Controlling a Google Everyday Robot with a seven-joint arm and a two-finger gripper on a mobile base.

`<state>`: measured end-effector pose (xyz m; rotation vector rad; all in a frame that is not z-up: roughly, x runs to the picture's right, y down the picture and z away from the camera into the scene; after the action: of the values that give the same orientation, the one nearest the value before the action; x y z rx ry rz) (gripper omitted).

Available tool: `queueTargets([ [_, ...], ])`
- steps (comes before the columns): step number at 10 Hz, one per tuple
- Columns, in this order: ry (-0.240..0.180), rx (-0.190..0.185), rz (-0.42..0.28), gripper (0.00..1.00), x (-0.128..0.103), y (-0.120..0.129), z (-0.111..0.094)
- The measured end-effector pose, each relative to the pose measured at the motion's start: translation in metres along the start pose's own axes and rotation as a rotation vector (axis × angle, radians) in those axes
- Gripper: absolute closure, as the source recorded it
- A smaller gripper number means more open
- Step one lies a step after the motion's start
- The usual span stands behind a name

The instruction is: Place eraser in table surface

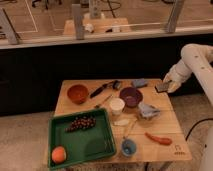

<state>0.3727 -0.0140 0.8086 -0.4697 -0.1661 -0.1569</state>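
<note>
The eraser (161, 87), a small dark flat block, is held in my gripper (166, 86) high above the light wooden table surface (171, 120). The gripper hangs from the white arm (195, 57) that comes in from the right. It is shut on the eraser, which is lifted off the wood. The eraser is to the right of the purple bowl (131, 96) and the blue-grey pad (139, 82).
On the table are an orange bowl (77, 93), a black brush (102, 89), a white cup (116, 105), a grey lumpy object (148, 111), a red-orange carrot-like item (159, 138) and a blue cup (128, 147). A green tray (95, 145) at front left holds grapes (81, 122) and an orange (59, 154).
</note>
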Motion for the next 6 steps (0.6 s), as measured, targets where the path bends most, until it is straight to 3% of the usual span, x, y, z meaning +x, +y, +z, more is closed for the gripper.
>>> queueTargets([
  [3,0.003,-0.003,-0.004,0.88,-0.002,0.004,0.011],
  [6,0.018,-0.012,0.01,0.88,-0.006,0.01,0.046],
])
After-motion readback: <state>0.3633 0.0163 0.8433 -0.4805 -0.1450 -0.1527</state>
